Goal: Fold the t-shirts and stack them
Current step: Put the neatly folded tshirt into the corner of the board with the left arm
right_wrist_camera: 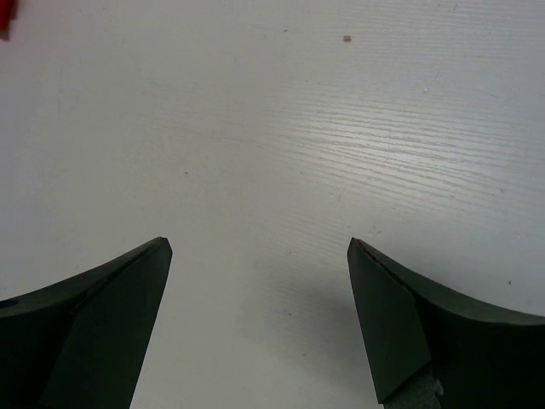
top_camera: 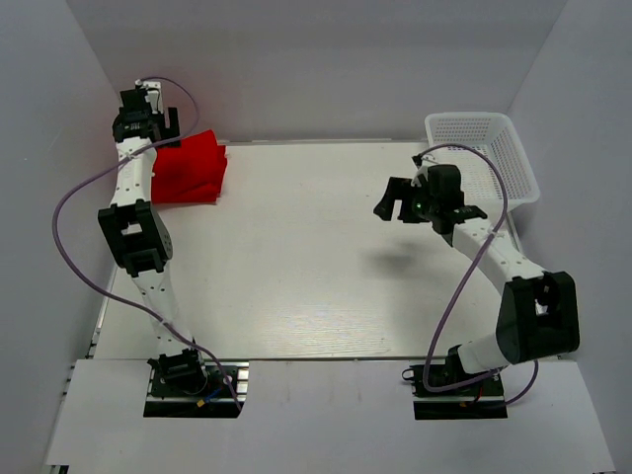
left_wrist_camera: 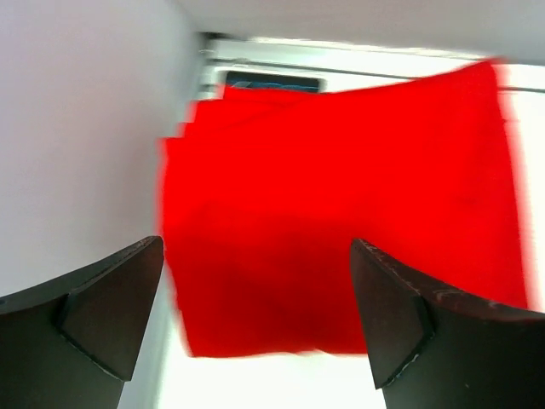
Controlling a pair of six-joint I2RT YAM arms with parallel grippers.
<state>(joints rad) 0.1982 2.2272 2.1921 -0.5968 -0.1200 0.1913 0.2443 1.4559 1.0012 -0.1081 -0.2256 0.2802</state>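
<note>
A stack of folded bright red t-shirts (top_camera: 194,170) lies at the table's far left corner. In the left wrist view the red stack (left_wrist_camera: 341,213) fills the middle, its layered edges showing at the top left. My left gripper (top_camera: 148,117) hovers over the stack's far left edge, open and empty (left_wrist_camera: 255,256). My right gripper (top_camera: 395,205) is open and empty above the bare white table at the right (right_wrist_camera: 255,247). A sliver of red cloth (right_wrist_camera: 5,17) shows at the top left corner of the right wrist view.
A white plastic mesh basket (top_camera: 491,156) stands at the far right of the table, just behind my right arm. White walls enclose the table at the back and both sides; the left wall (left_wrist_camera: 77,136) is close beside the stack.
</note>
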